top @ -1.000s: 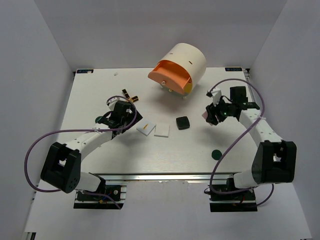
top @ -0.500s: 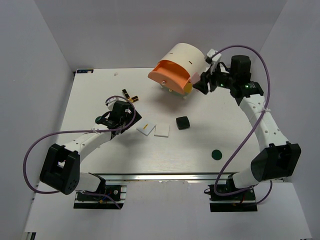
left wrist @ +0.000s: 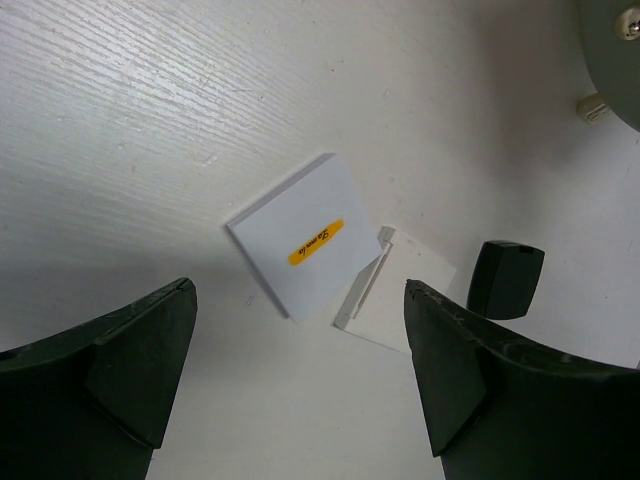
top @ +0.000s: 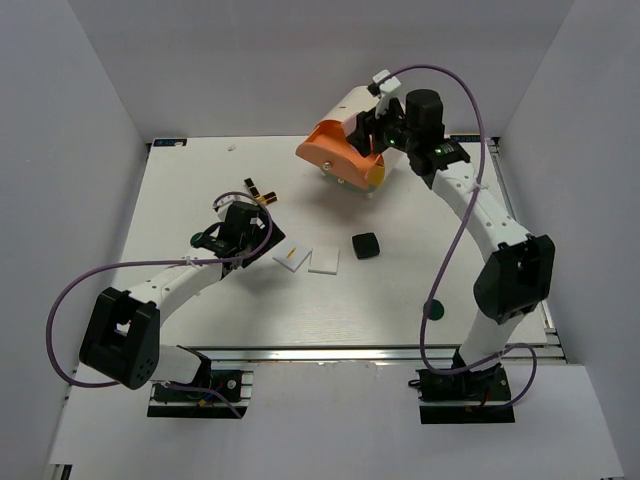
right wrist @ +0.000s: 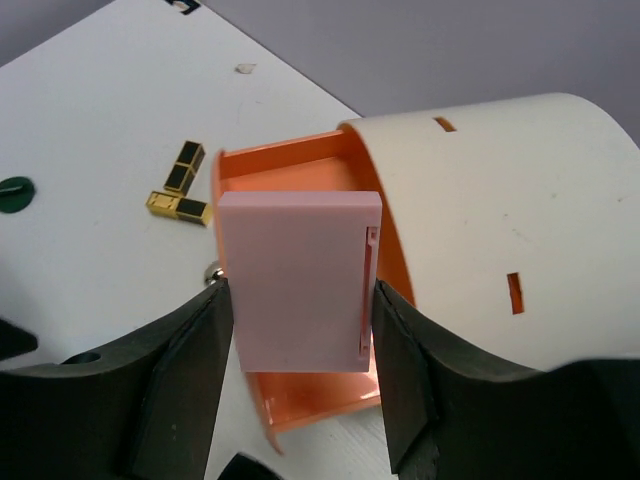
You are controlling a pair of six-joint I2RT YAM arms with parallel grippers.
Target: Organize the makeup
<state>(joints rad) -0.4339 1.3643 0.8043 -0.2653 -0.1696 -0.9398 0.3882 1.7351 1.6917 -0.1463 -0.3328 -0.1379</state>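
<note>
Swung from the right of the scene to the far side, the right gripper [right wrist: 297,345] now clamps the pink square palette [right wrist: 292,285] by its two side edges over the open orange drawer [right wrist: 290,165] of the cream cylinder [right wrist: 500,210]. It looks light, stiff and smooth, likely slippery, so an edge grip suits it; the left gripper [left wrist: 300,390] hangs wide open above the white square palettes [left wrist: 300,240]

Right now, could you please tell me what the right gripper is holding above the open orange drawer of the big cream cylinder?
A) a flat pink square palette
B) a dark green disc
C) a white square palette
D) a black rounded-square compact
A: in the right wrist view the right gripper clamps the flat pink square palette by its sides, over the open orange drawer, while the black rounded-square compact lies on the table.
</note>
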